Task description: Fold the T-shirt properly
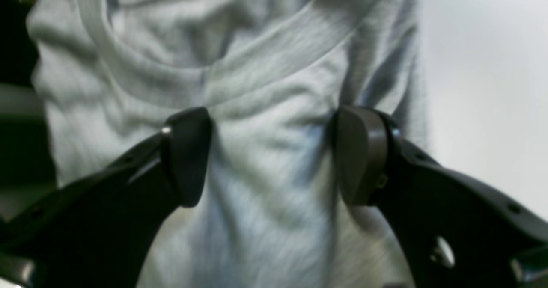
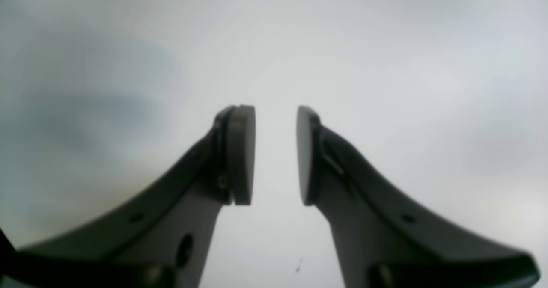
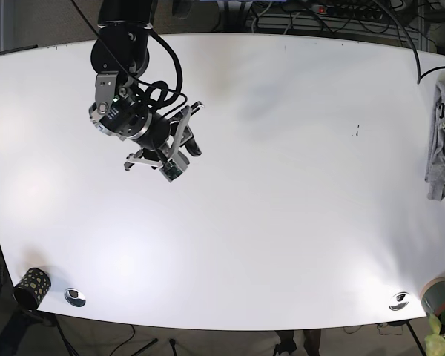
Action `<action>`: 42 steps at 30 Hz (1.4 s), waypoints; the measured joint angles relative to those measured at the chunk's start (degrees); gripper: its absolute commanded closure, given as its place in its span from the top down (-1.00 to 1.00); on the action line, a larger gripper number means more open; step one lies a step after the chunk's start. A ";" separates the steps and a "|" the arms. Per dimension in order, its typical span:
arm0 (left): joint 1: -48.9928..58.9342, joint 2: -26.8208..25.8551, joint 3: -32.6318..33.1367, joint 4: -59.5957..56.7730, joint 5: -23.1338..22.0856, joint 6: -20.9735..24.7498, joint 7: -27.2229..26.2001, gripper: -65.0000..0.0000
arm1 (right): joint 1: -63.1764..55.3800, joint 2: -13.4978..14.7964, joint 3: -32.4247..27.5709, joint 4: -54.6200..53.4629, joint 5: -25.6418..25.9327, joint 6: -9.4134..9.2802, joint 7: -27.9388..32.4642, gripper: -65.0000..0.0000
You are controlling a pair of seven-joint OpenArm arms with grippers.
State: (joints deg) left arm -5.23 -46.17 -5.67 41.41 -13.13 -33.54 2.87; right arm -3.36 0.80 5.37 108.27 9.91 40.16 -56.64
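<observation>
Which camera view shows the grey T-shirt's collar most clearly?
The left wrist view: the grey cotton T-shirt fills it, ribbed collar visible. The base view shows only a bunched part at the table edge. The right wrist view shows none.

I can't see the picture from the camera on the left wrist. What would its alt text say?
A crumpled light grey T-shirt, its ribbed collar curving across the top, fills most of the blurry close-up. The left gripper has its two dark fingers spread open, one on either side of the cloth, with white table at the right.

A wide white table (image 3: 282, 185) fills the dark-floored room.
</observation>
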 measured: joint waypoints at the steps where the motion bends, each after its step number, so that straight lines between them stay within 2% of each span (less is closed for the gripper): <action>1: 0.63 0.22 -0.55 1.95 -0.24 -0.15 -0.28 0.24 | -0.02 0.52 0.61 -0.02 0.02 -0.02 1.33 -0.51; 5: 2.14 3.67 -2.58 9.68 -0.35 2.36 -1.16 0.19 | -0.04 1.88 3.39 -0.09 -1.09 -0.11 6.08 -0.51; 9: 3.04 7.80 -2.43 15.06 -0.13 7.04 -0.22 0.20 | -0.24 2.71 3.43 -0.24 -7.89 -0.22 10.93 -0.51; 15: 4.79 13.29 -2.86 23.06 -0.24 11.78 -0.83 0.20 | -0.22 2.60 3.45 -2.49 -16.41 -0.02 23.58 -0.51; 17: 6.21 15.30 -2.82 25.90 -0.20 13.70 -0.94 0.20 | -0.35 2.54 4.94 -3.89 -18.16 0.00 26.58 -0.51; 18: 6.91 16.26 -2.80 27.50 0.37 14.49 -0.83 0.20 | -0.39 2.32 6.54 -4.74 -19.12 0.61 29.64 -0.51; 20: 7.78 19.28 -2.86 30.49 2.64 15.28 -0.50 0.20 | -0.46 2.38 9.57 -6.93 -20.68 -0.09 33.11 -0.51; 23: 9.20 24.15 -3.17 33.90 6.12 16.39 -0.79 0.20 | -0.50 3.04 11.89 -10.08 -20.55 -0.17 38.14 -0.51; 26: 10.82 29.40 -2.80 37.27 9.70 15.37 -0.66 0.19 | -1.36 4.37 13.35 -12.59 -20.09 -0.17 43.30 -0.51; 29: 13.22 33.75 -2.78 41.05 11.61 15.58 -0.83 0.19 | -3.58 6.16 13.86 -14.29 -20.04 -4.00 48.06 -0.51; 31: 15.15 35.76 -2.91 43.58 12.11 15.63 -0.85 0.19 | -5.51 7.17 14.62 -15.21 -20.17 -5.75 50.21 -0.51; 32: 16.35 37.05 -3.02 45.13 12.15 15.67 -0.66 0.19 | -6.80 7.65 14.99 -15.63 -20.20 -7.39 51.34 -0.51; 34: 18.18 39.17 -3.08 47.39 13.35 15.80 -0.63 0.19 | -8.68 8.02 15.50 -16.09 -19.96 -8.48 53.42 -0.51; 38: 23.02 44.37 -2.91 52.17 15.69 15.65 -0.72 0.19 | -13.53 8.11 17.53 -15.98 -12.00 -7.78 55.19 -0.51; 42: 29.42 47.28 -2.80 56.33 16.57 15.65 -0.35 0.19 | -18.75 9.99 18.95 -15.43 -8.68 -8.28 54.71 -0.51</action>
State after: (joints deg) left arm 24.18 1.10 -8.47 97.73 3.44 -17.89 2.52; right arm -22.11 10.79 24.32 92.84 1.23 31.88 -1.93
